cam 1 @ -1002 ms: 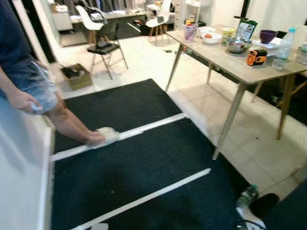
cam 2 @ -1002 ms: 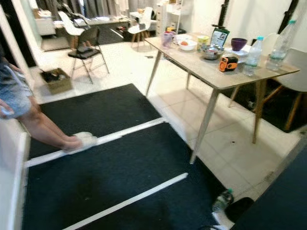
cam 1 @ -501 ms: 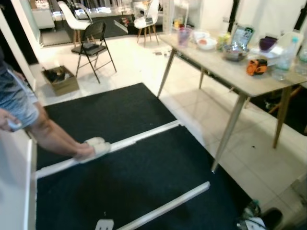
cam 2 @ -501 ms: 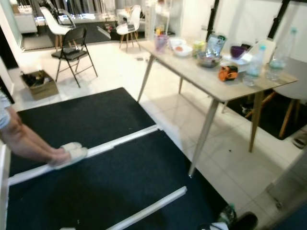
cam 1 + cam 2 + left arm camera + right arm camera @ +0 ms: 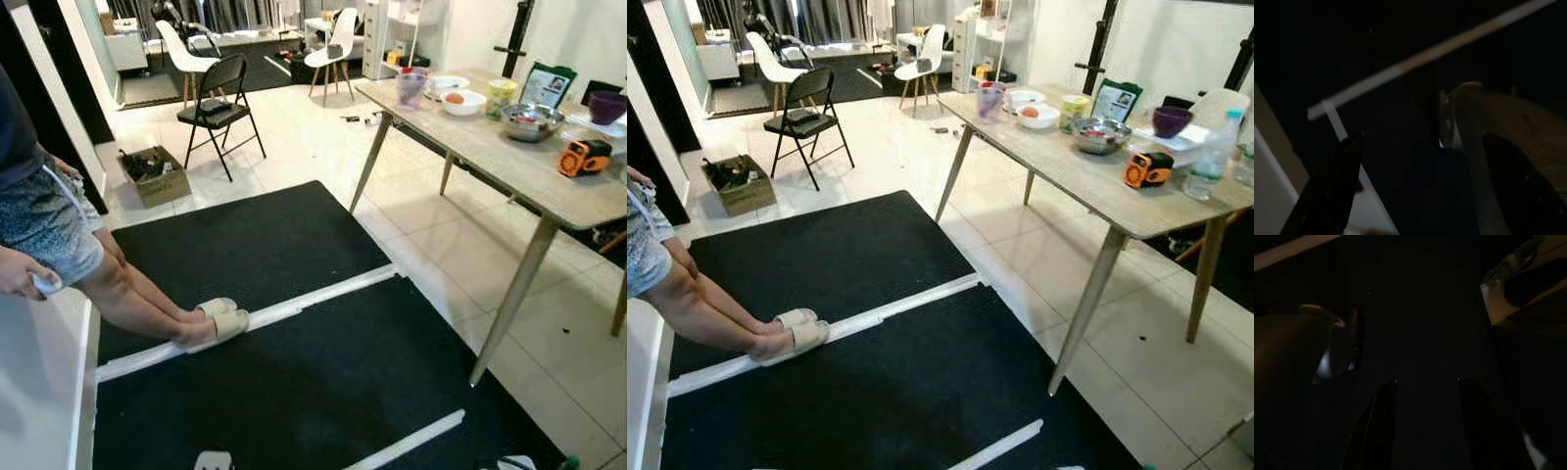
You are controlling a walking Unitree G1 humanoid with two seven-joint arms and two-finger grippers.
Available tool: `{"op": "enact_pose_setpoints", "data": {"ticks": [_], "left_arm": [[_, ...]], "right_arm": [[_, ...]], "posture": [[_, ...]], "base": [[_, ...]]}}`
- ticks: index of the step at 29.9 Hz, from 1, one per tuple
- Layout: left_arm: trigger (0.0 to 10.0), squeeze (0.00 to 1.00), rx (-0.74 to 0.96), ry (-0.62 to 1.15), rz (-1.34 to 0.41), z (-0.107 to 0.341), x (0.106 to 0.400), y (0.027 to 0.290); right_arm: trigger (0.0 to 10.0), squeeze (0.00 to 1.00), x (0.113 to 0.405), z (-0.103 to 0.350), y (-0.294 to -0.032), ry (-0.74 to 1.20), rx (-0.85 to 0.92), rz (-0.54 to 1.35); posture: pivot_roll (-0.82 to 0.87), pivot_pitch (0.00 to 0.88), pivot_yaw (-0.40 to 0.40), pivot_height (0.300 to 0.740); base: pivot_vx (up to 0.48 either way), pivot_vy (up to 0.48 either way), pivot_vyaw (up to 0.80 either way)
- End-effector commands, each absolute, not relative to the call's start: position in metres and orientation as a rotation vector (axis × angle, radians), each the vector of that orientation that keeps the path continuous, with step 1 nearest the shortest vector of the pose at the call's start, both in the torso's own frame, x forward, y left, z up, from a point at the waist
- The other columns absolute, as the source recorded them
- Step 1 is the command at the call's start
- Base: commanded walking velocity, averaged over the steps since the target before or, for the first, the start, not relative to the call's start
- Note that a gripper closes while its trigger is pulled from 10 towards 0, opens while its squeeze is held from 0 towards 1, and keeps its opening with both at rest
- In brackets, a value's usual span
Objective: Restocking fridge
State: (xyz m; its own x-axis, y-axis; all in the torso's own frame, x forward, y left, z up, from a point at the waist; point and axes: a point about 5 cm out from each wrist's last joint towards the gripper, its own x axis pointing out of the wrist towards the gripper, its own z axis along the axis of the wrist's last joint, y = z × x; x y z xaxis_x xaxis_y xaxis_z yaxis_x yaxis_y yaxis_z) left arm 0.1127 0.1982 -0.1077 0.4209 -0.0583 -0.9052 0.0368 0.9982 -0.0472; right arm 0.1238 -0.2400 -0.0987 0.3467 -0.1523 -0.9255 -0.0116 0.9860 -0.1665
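Nearest: right claw (image 5: 1422, 423), hanging idle over the black mat (image 5: 852, 382), its two fingers parted and holding nothing; left claw (image 5: 1332, 196), also idle in the dark, two fingers visible and parted, so it is open. Mat: one, crossed by two white strips (image 5: 862, 321). Person (image 5: 44, 220): one, at the robot's left, slippered feet (image 5: 217, 318) resting on the farther strip. White edge (image 5: 34, 392) beside the person, possibly fridge or cabinet; uncertain. Bench (image 5: 1087, 166): one, at right, carrying three bowls, one purple cup, one orange tape measure (image 5: 1148, 169), two water bottles (image 5: 1211, 157). Beyond: one cardboard box (image 5: 737, 183), one black folding chair (image 5: 808, 113), two white chairs. Restocking goods: likely those on the bench, well apart from both claws. Risk: walking on could catch a raised strip or the person's legs.
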Motion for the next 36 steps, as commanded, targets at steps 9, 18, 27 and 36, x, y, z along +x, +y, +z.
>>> {"op": "enact_pose_setpoints", "data": {"ticks": [9, 18, 27, 36], "left_arm": [[10.0, 0.00, -0.013, 1.156, -0.081, -0.1092, 0.1093, 0.1957], [10.0, 0.00, -0.014, 1.161, -0.084, -0.1098, 0.1072, 0.1950], [10.0, 0.00, -0.014, 1.158, -0.094, -0.1098, 0.1085, 0.1922], [10.0, 0.00, -0.012, 1.158, -0.094, -0.1099, 0.1089, 0.1915]], "right_arm": [[10.0, 0.00, 0.1214, -0.0988, -0.2424, 1.217, -0.153, -0.100], [10.0, 0.00, 0.1210, -0.0991, -0.2420, 1.223, -0.153, -0.100], [10.0, 0.00, 0.1208, -0.0992, -0.2418, 1.227, -0.152, -0.097], [10.0, 0.00, 0.1208, -0.1000, -0.2390, 1.235, -0.156, -0.077]], "posture": [[-0.02, 0.000, 0.021, 0.740], [-0.02, 0.000, 0.019, 0.740], [-0.03, 0.000, 0.017, 0.740], [-0.02, 0.000, 0.018, 0.740]], "base": [[0.333, 0.000, 0.00], [0.328, 0.000, 0.00], [0.323, 0.000, 0.00], [0.322, 0.000, -0.67]]}}
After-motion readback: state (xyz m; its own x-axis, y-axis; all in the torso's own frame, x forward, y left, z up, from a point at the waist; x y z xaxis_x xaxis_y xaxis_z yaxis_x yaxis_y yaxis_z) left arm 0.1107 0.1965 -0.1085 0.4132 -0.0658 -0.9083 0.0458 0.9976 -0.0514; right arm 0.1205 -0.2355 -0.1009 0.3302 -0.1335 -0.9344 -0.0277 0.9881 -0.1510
